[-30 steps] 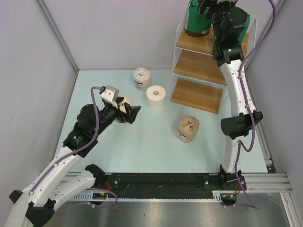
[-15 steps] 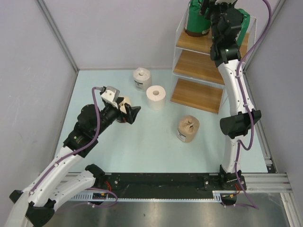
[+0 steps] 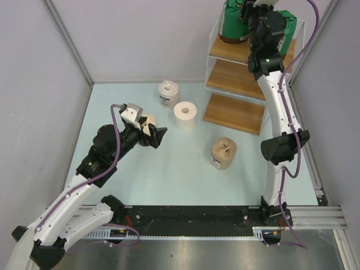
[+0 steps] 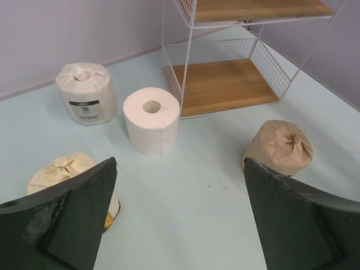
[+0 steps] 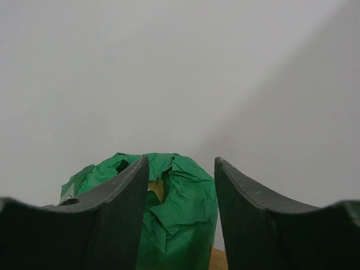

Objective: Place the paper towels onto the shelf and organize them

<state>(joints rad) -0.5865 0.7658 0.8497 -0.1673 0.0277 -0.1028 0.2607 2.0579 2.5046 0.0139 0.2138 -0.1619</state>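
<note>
On my feed the table (image 3: 180,174) reads pale blue-green. The shelf (image 3: 235,79) has honey-brown boards with fine grain inside a white wire frame. One green roll (image 3: 233,22) and a second green roll (image 3: 288,27) are both deep, crinkled green. The labelled roll (image 4: 85,93) is white with a black-and-grey printed label. The bare roll (image 4: 151,119) is plain off-white. The cream roll (image 4: 63,169) is pale yellow, with a black and yellow patch low down. The tan roll (image 4: 279,147) is kraft brown. The left gripper (image 4: 180,169) and right gripper (image 5: 181,163) are charcoal. Both arms are white with black joints and purple cables.
</note>
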